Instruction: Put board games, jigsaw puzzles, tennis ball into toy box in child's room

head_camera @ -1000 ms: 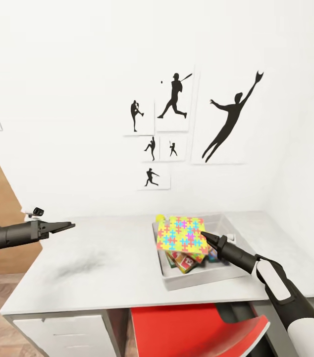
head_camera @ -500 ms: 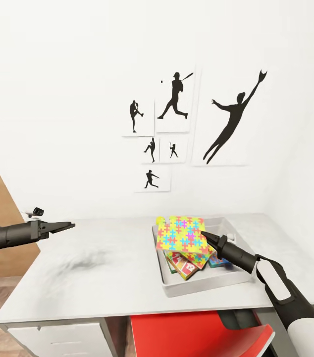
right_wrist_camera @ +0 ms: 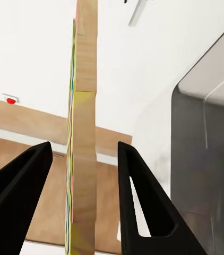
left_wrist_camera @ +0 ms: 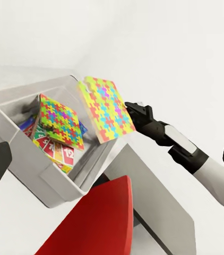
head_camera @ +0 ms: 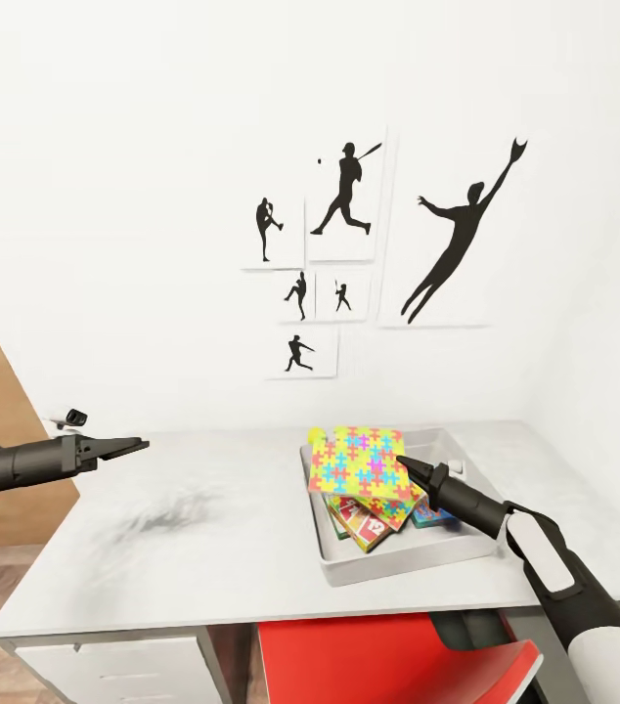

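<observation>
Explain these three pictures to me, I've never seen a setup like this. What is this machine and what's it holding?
This is a simulated robot with two arms. The large picture comes from a camera on its head, looking down over both arms. The other two come from cameras beside each gripper, looking along its fingers. The left gripper is open and empty, near the left end of the grey table. The right gripper has a colourful jigsaw puzzle lying flat between its fingers, above the grey toy box. Small gaps show beside the puzzle, so I can't tell how tightly it is gripped. In the box lie a second puzzle and board games.
</observation>
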Controlling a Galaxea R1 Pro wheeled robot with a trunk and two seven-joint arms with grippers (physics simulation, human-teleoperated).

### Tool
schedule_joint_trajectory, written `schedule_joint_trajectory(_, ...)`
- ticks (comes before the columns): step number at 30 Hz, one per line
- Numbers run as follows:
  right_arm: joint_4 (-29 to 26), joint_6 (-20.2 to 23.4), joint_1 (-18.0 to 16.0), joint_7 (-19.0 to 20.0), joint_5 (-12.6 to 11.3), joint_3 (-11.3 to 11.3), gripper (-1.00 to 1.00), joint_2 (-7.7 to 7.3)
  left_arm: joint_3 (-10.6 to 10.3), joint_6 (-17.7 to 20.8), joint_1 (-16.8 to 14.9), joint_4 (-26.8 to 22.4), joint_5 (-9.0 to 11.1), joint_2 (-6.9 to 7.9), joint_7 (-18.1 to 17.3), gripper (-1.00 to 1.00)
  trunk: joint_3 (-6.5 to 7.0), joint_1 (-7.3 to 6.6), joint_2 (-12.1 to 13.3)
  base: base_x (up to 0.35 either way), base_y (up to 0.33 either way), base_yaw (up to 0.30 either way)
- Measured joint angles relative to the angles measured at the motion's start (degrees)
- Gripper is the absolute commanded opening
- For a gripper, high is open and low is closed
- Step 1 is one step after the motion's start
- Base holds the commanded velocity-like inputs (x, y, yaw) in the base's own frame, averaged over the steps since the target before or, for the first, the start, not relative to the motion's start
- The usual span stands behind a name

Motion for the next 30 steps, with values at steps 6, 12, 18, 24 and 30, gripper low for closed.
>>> schedule_joint_trajectory(6, 0.21, 0.15, -0.1, -1.44, 0.02, -0.06, -1.0, 0.1, -0.17, 0.0, 0.0, 0.0, -0.02, -0.22, 0.0, 1.0, 0.0, 0.0, 0.0, 0.0, 0.0, 0.0)
schedule_joint_trajectory(12, 0.29, 2.02, -2.39, -5.36, -0.14, -0.11, -1.0, -0.19, -0.12, -0.06, 0.0, 0.0, -0.07, -0.27, 0.0, 1.0, 0.0, 0.0, 0.0, 0.0, 0.0, 0.0)
schedule_joint_trajectory(18, 0.87, 4.34, -5.17, -12.67, -0.33, -0.17, -1.0, -1.17, -0.15, -0.09, 0.0, 0.0, -0.08, -0.28, 0.0, 1.0, 0.0, 0.0, 0.0, 0.0, 0.0, 0.0)
schedule_joint_trajectory(24, 3.35, 4.58, -5.94, -14.66, -0.61, -0.28, -1.0, -3.7, -0.12, -0.09, 0.0, 0.0, -0.09, -0.28, 0.0, 1.0, 0.0, 0.0, 0.0, 0.0, 0.0, 0.0)
schedule_joint_trajectory(30, 7.38, 4.58, -7.86, -15.03, -0.58, -0.76, -1.0, -4.97, -0.17, -0.1, 0.0, 0.0, -0.09, -0.28, 0.0, 1.0, 0.0, 0.0, 0.0, 0.0, 0.0, 0.0)
